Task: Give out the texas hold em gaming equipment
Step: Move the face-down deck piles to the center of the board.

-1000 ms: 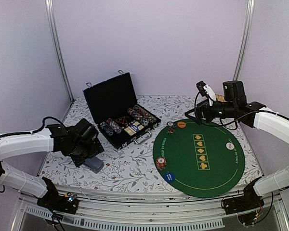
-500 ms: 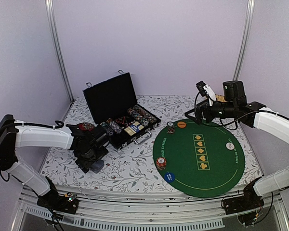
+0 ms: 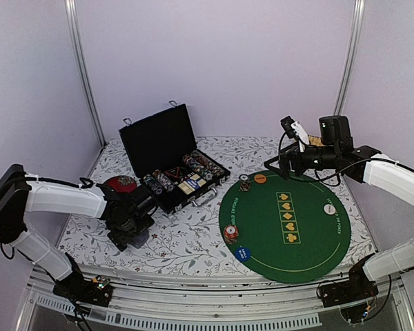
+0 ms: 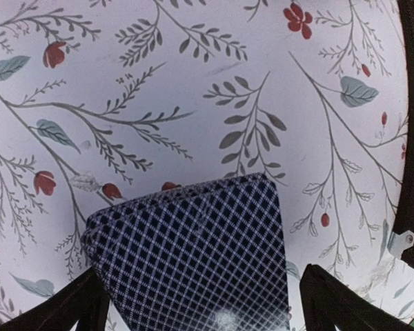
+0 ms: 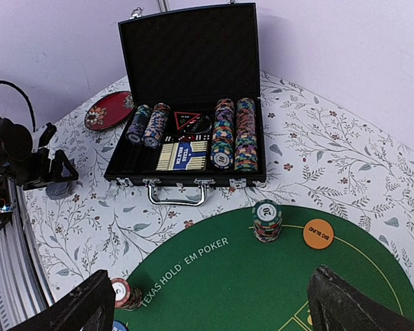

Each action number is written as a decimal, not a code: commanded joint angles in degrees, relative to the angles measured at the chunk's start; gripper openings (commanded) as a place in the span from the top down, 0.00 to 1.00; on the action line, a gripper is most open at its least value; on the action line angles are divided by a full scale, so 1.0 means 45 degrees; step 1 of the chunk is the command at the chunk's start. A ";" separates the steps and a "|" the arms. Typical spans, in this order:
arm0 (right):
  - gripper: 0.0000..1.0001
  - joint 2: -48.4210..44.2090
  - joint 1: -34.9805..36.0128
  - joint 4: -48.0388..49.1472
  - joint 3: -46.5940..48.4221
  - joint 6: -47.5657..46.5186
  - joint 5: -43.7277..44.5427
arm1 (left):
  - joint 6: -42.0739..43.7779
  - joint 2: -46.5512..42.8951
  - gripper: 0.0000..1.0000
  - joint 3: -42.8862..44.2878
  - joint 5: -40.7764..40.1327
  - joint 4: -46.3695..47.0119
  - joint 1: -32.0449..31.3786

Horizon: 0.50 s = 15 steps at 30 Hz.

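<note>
The left gripper (image 4: 200, 276) hangs low over the deck of cards (image 4: 193, 241), its jaws released and spread to either side of it — only two finger stubs show in the wrist view's bottom corners, and the deck's near end runs off the frame, so contact cannot be judged. The deck lies grey-blue back up on the flowered surface (image 4: 193, 83) near the open black case (image 5: 186, 62); from above the wrist largely hides it. Rows of striped poker chips (image 5: 228, 134) sit in the case, the smaller items beside them too small to make out. The right gripper (image 5: 214, 272) is held high by the far rim of the green mat (image 3: 310, 234), jaws wide apart, grasping nothing. On the mat stand a chip stack (image 5: 267, 219) beside an orange button (image 5: 318, 233), a white button (image 3: 329, 208), and a second stack (image 3: 230, 234) near a blue button (image 3: 242, 253) — that one cut off in the right wrist view. A dark-red dish (image 5: 108, 109) lies left of the case
</note>
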 commanded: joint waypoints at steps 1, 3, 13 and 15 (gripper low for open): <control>0.01 0.0218 -0.0065 0.0111 0.0078 -0.0136 -0.0160 | 0.0403 0.0673 0.04 -0.0397 0.0702 0.0899 0.0148; 0.01 0.0254 -0.0049 0.0103 0.0115 -0.0136 -0.0163 | 0.0501 0.0773 0.11 -0.0486 0.0973 0.0999 0.0171; 0.01 0.0293 -0.0064 -0.0030 0.0222 -0.0025 -0.0403 | 0.4743 0.0758 0.31 -0.0608 0.2611 0.1884 -0.0006; 0.01 0.0331 -0.0053 -0.0148 0.0296 0.0017 -0.0501 | 0.5935 0.0829 0.32 -0.0524 0.2967 0.2156 -0.0204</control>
